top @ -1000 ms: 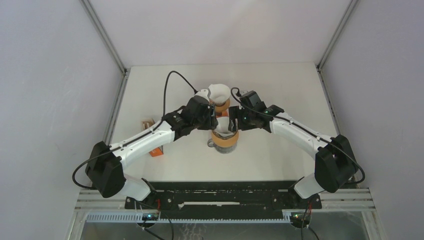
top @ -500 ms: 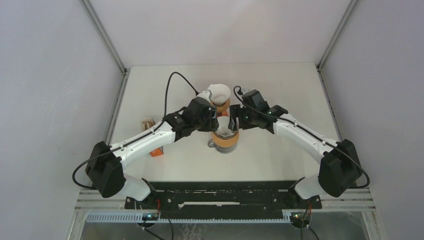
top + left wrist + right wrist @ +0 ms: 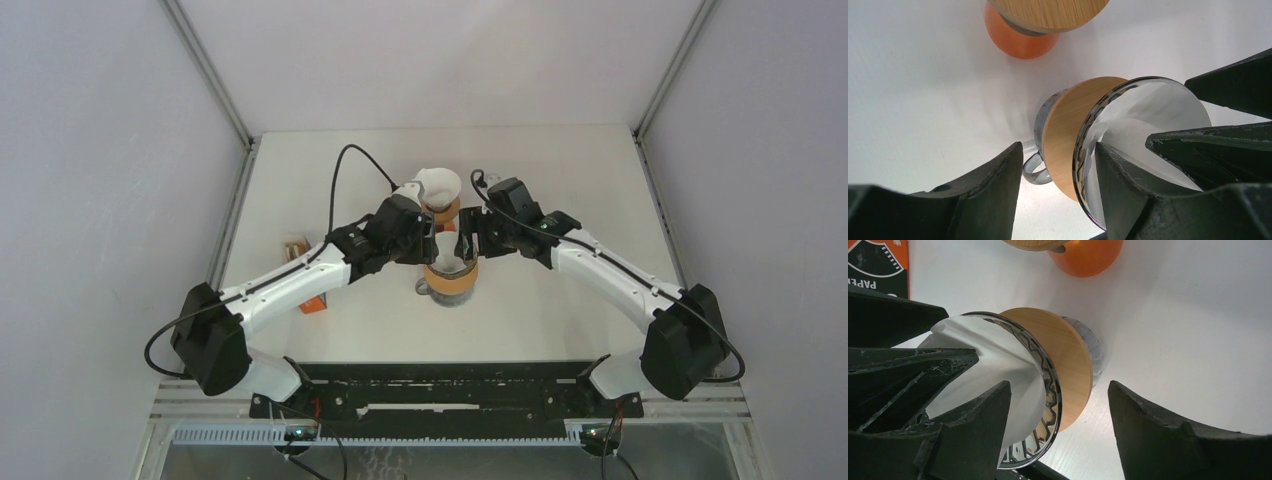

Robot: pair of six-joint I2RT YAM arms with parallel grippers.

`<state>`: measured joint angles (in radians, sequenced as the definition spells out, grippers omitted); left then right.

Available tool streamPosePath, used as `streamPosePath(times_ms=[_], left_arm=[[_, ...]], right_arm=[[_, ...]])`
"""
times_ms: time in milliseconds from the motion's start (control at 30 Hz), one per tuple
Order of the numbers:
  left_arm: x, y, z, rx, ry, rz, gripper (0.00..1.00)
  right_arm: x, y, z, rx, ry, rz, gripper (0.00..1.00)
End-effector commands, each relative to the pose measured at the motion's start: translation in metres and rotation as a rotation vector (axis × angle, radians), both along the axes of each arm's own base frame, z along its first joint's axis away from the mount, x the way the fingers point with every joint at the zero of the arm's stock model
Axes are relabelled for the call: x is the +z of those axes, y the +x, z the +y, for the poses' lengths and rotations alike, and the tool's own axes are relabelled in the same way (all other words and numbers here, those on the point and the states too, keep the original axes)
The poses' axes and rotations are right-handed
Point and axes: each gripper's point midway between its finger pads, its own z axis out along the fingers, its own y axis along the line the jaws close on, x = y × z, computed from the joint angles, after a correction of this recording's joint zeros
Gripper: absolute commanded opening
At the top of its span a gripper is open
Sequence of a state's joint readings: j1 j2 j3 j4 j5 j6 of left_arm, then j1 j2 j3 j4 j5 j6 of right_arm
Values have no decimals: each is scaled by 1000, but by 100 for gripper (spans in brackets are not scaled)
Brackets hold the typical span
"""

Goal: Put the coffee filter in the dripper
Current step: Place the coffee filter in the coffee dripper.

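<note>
The dripper (image 3: 449,278), a chrome-rimmed cone with a wooden collar (image 3: 1068,125), stands on a glass mug in the middle of the table. A white coffee filter (image 3: 1153,112) (image 3: 998,352) sits inside the cone, slightly crumpled at its edge. My left gripper (image 3: 429,245) (image 3: 1058,195) is open and straddles the dripper's left rim, with one finger inside against the paper and one outside. My right gripper (image 3: 466,243) (image 3: 1060,435) is open and straddles the right rim the same way. Neither pair of jaws pinches the paper.
Behind the dripper stands an orange cup (image 3: 440,208) (image 3: 1018,40) with a wooden disc and a white filter on top. An orange filter box (image 3: 313,303) (image 3: 878,260) lies to the left, next to a small brown item (image 3: 293,245).
My left gripper's jaws have spread a little wider around the rim. The right arm's elbow has drifted slightly to the right; the dripper and filter have stayed put.
</note>
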<state>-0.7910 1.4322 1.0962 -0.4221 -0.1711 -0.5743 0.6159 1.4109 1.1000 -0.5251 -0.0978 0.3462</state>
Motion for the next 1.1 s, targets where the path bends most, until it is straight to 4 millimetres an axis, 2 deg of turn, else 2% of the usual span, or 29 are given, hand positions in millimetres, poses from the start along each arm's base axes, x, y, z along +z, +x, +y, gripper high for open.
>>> streamPosePath(times_ms=[0, 633, 1067], left_arm=[[33, 4, -7, -22, -49, -70, 60], [22, 3, -6, -16, -35, -50, 61], [16, 3, -6, -17, -26, -38, 61]], right_arm=[[22, 5, 3, -7, 59, -59, 79], [1, -6, -18, -24, -4, -25, 79], [-13, 0, -19, -37, -17, -8, 79]])
